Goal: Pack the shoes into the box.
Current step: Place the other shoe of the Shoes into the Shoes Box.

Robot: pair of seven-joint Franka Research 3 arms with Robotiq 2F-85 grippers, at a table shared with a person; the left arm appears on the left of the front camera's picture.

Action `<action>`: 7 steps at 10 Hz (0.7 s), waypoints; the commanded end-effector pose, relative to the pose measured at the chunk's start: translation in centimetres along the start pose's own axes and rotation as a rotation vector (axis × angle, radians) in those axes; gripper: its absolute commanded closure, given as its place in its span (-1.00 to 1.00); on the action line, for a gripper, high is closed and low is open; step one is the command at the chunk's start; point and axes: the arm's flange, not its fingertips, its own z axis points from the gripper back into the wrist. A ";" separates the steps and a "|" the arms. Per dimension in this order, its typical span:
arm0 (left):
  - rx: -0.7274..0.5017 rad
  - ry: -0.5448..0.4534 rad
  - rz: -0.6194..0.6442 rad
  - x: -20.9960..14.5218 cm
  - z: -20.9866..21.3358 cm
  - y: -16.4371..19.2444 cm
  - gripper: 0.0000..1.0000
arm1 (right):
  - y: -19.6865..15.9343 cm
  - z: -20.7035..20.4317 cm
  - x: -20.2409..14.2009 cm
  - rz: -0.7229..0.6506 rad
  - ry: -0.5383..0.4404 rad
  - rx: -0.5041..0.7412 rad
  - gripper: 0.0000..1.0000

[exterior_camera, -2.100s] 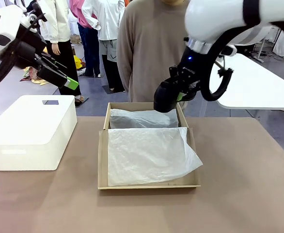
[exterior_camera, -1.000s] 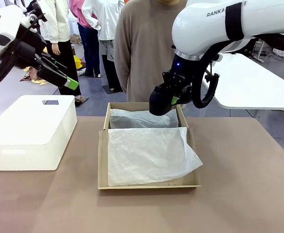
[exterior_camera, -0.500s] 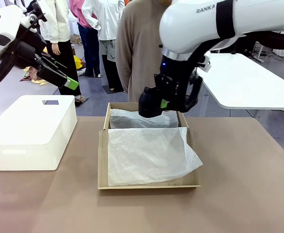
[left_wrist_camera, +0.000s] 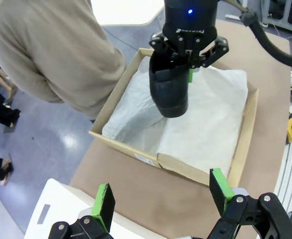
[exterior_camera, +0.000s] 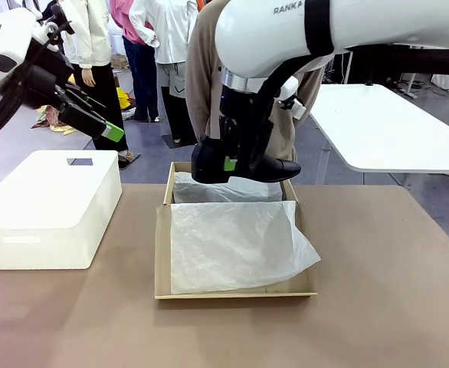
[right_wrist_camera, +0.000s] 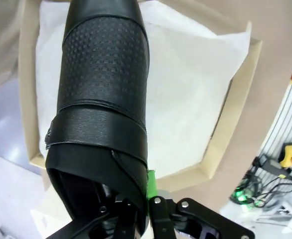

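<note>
above the far part of the box (exterior_camera: 161,253), one black shoe (exterior_camera: 276,166) is held clear of the white tissue paper (exterior_camera: 232,245), lying roughly level with its pointed toe turned toward the robot's right. it is gripped at the heel end, by the strap, in the right gripper (exterior_camera: 226,164), whose jaws are clamped narrowly on the leather. the box itself is set on the brown table (exterior_camera: 378,291), its tissue spread across the inside and draped over one wall; whether anything lies under the sheet cannot be told. the step in hand is judged to be the carry-over, with placement not yet made. the next move calls for the shoe to be lined up with the box's length, lowered onto the tissue without the sheet being dragged along, and only then released. farther out, the left gripper (left_wrist_camera: 162,196) is held high above the white bin (exterior_camera: 48,207), jaws spread wide and empty. a person (exterior_camera: 209,92) is seen at the far edge.
</note>
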 end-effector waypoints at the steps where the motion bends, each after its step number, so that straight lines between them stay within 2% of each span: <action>1: -0.008 -0.007 0.001 -0.1 0.1 0.0 -1.00 | 1.9 0.3 -2.3 -0.111 -0.061 0.032 1.00; 4: -0.008 -0.007 0.001 -0.1 0.1 0.0 -1.00 | 2.8 -0.3 -4.1 -0.140 -0.048 0.029 1.00; 5: -0.008 -0.007 0.001 -0.1 0.1 0.0 -1.00 | 2.8 -0.2 -3.7 -0.093 -0.049 0.046 1.00; 7: -0.008 -0.007 0.001 -0.1 0.1 0.0 -1.00 | 2.1 -1.1 -3.1 -0.119 -0.024 0.019 1.00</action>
